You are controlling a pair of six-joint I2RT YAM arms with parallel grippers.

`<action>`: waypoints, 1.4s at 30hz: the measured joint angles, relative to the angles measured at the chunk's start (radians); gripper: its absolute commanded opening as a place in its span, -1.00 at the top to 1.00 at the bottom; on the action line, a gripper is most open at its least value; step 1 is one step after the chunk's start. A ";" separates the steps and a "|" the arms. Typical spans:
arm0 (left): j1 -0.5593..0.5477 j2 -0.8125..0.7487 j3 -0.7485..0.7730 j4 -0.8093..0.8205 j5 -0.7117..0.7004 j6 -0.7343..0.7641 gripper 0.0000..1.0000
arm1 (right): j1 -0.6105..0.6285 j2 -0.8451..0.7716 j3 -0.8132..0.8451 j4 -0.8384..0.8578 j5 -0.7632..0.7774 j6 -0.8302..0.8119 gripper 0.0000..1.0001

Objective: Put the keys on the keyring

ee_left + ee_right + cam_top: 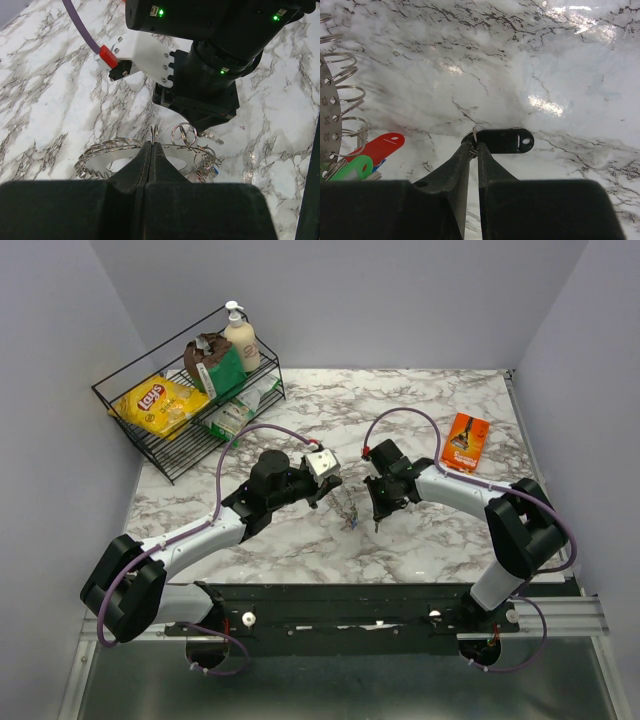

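Note:
The keyring (100, 155) is a large flat grey toothed ring carrying several small split rings; it also shows in the top view (348, 508) and at the left edge of the right wrist view (326, 115). My left gripper (152, 145) is shut on one small split ring (154, 132) at the keyring's rim. My right gripper (474, 146) is shut on the little ring of the black key (506, 141), just right of the keyring. A red key (381, 147), a green one (351, 167) and a sliver of blue hang by the keyring. In the top view the grippers face each other, left (335, 490) and right (378, 512).
A black wire basket (150, 445) at the back left holds a yellow chip bag (160, 403), a lotion bottle (241, 338) and other packets. An orange box (466, 441) lies at the back right. The right arm's wrist (210, 75) hangs close above the keyring.

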 measured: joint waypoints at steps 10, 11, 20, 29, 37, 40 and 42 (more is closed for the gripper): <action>0.000 0.000 0.000 0.000 0.000 0.000 1.00 | 0.000 0.008 0.000 0.013 0.000 0.000 0.63; 0.000 0.000 0.000 0.000 0.000 0.000 1.00 | 0.000 0.010 0.000 0.015 0.000 0.000 0.65; 0.004 0.000 0.000 -0.001 0.000 0.001 1.00 | 0.000 0.024 0.000 0.026 -0.005 0.000 0.70; 0.004 0.000 0.000 -0.001 0.000 0.003 1.00 | 0.000 0.024 0.000 0.024 -0.005 0.000 0.60; 0.004 0.000 0.000 -0.001 0.000 0.003 1.00 | 0.000 0.024 0.000 0.023 -0.005 0.000 0.61; 0.004 0.000 0.000 -0.001 0.000 0.003 1.00 | 0.000 0.024 0.000 0.020 -0.004 0.000 0.70; 0.005 0.000 0.000 -0.001 0.000 0.003 1.00 | 0.000 0.024 0.000 0.019 -0.004 0.000 0.93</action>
